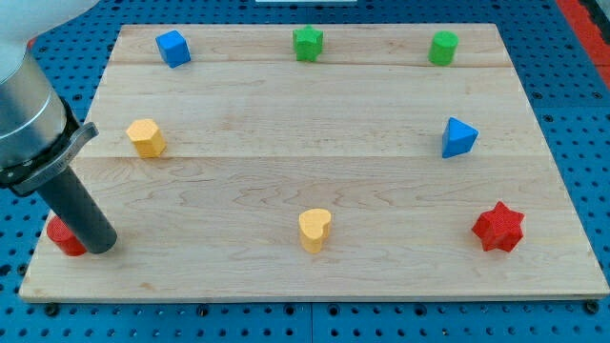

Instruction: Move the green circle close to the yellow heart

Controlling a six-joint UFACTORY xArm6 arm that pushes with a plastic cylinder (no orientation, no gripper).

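Note:
The green circle (443, 48) stands near the board's top right corner. The yellow heart (315, 230) sits at the bottom centre of the wooden board (315, 143). My tip (99, 246) is at the bottom left of the board, touching or just beside a red block (65, 236) that the rod partly hides. The tip is far from both the green circle and the yellow heart.
A blue cube (172, 48) is at the top left, a green star (308, 43) at the top centre. A yellow hexagon-like block (146, 138) is at mid left. A blue triangle (458, 137) is at mid right, a red star (498, 227) at bottom right.

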